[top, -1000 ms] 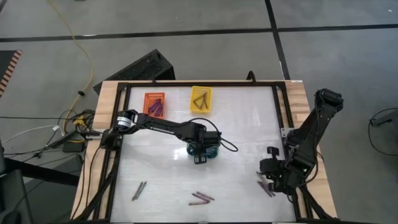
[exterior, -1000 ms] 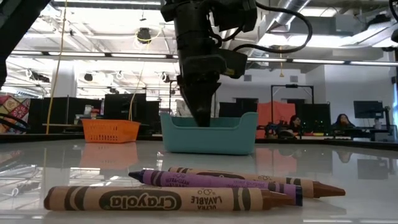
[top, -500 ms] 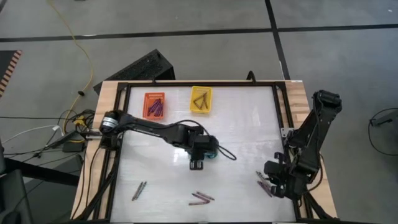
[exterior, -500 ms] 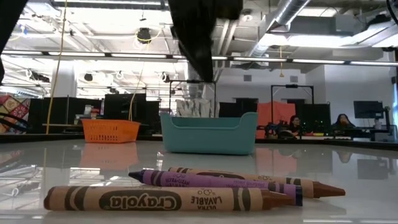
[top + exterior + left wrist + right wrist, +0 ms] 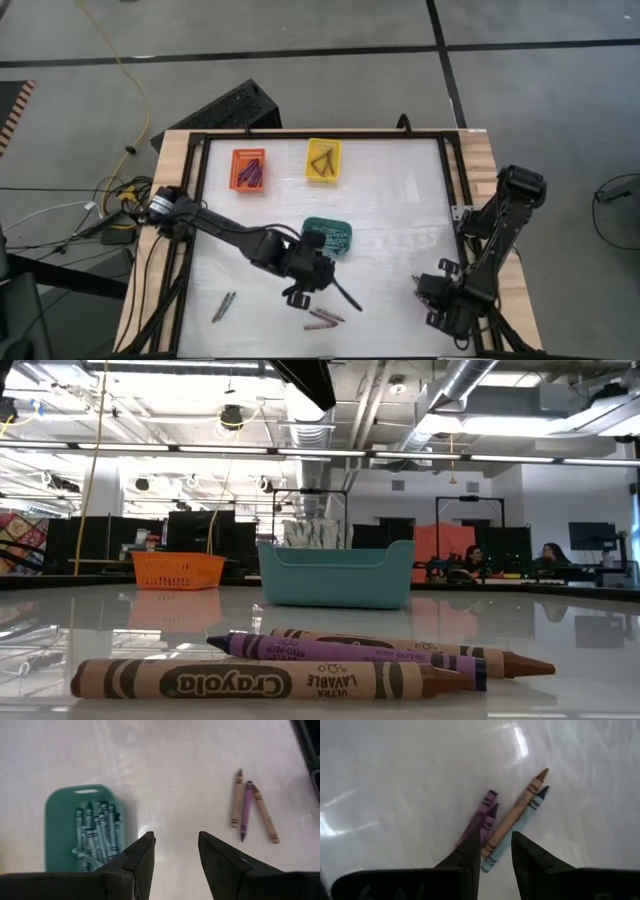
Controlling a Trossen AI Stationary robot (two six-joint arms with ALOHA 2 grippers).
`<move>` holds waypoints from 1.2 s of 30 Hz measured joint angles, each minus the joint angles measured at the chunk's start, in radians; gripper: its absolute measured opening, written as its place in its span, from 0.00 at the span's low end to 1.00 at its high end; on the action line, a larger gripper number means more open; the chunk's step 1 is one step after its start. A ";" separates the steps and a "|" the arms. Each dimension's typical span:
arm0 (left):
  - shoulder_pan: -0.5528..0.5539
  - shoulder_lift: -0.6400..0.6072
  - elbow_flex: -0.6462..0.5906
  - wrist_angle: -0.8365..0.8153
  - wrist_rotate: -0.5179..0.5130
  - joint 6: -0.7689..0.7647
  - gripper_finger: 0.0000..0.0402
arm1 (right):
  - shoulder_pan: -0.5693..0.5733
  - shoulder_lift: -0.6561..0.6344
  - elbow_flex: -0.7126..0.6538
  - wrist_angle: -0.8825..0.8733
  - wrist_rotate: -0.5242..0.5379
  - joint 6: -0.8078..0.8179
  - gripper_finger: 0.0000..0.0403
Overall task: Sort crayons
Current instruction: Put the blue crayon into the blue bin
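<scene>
Crayons lie near the table's right edge under our right gripper, fingers spread; our left gripper, also spread and empty, hangs beside the teal basket.

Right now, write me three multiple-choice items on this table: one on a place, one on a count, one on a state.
1. Where is the teal basket?
A. Mid-table, apart from the other two baskets
B. Between the orange and yellow baskets
C. On the floor

2. How many crayons lie in the loose cluster ahead of the left tool?
A. One
B. Three
C. Six

3. How is the left tool?
A. Shut on a crayon
B. Open and empty
C. Resting inside the teal basket

Answers:
1 A: the high view shows it alone mid-table, while the orange basket and yellow basket sit at the far edge.
2 B: the left wrist view shows two brown and one purple.
3 B: its jaws stand apart over bare table with nothing between them.
</scene>
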 joint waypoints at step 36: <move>-0.072 0.000 0.000 -0.009 -0.066 -0.045 0.35 | -0.051 0.045 -0.034 -0.029 -0.011 0.148 0.26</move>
